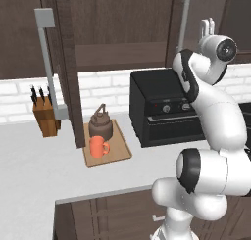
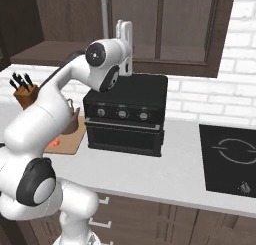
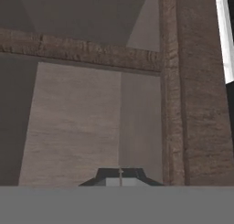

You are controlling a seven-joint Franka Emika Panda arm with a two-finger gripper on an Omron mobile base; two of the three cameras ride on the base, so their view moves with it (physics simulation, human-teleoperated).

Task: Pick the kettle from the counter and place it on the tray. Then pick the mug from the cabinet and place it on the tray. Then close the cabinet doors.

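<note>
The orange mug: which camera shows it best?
The left base view: the mug stands in full sight on the tray, in front of the kettle. In the right base view the arm hides all but an orange sliver.

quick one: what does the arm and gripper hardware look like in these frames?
Glossy white arm of rounded, bulbous links with dark bands at the joints and a dark round cap on the wrist joint. The gripper has a white body with slim pale fingers; in the hand view the fingertips look small and dark. No cables or markings visible.
</note>
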